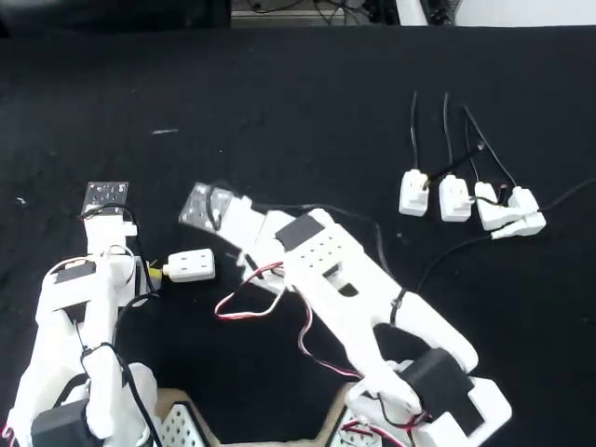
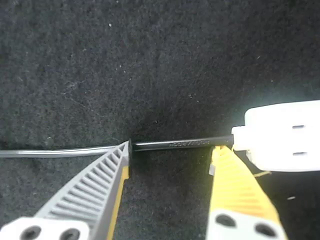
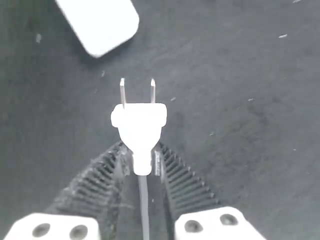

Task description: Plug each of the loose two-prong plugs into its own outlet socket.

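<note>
- The right gripper (image 3: 141, 150) is clenched on the neck of a white two-prong plug (image 3: 138, 122). The prongs point out ahead, likely so they can be pushed straight in.
- The outlet socket (image 2: 282, 135) lies on the black table (image 1: 279, 112) near the plug, not yet joined to it.
- The left gripper (image 2: 172, 150) has its jaws spread, both tips on the socket's black cord (image 2: 175, 144), probably to steady it.

outlet socket (image 2: 280, 137): cut off by the picture's edge.
far-right plugs (image 1: 470, 200): too small to tell whether they are seated.
</note>
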